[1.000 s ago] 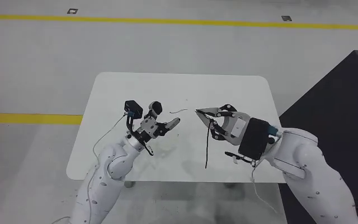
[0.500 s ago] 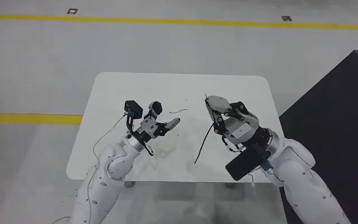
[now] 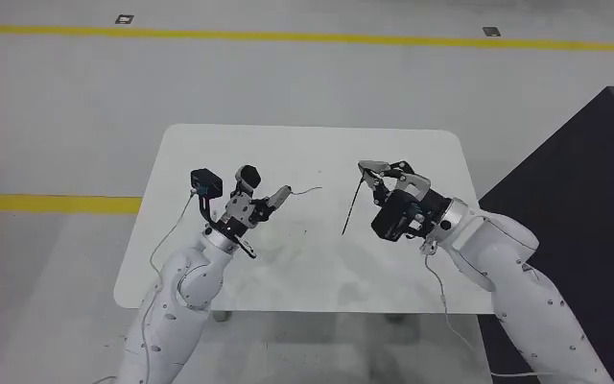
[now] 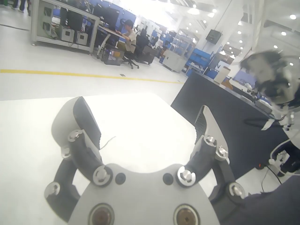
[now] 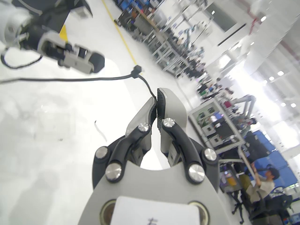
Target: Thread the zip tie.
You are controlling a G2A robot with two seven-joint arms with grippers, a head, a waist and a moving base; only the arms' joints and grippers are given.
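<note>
As the top view shows, the right end effector (image 3: 366, 170) pinches the upper end of the black zip tie (image 3: 352, 206), which hangs slanting over the white desk (image 3: 288, 144), while the left end effector (image 3: 265, 192) gapes empty. The left wrist view shows its fingers (image 4: 79, 108) wide apart. The right wrist view shows closed tips clamping the tie near its head

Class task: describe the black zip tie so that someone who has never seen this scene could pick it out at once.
Start at the white table and find the right gripper over its right half. The black zip tie is pinched in its tips and trails away from them. Unlike the short pale strip lying loose near the open left gripper, it is long, dark and held.
</note>
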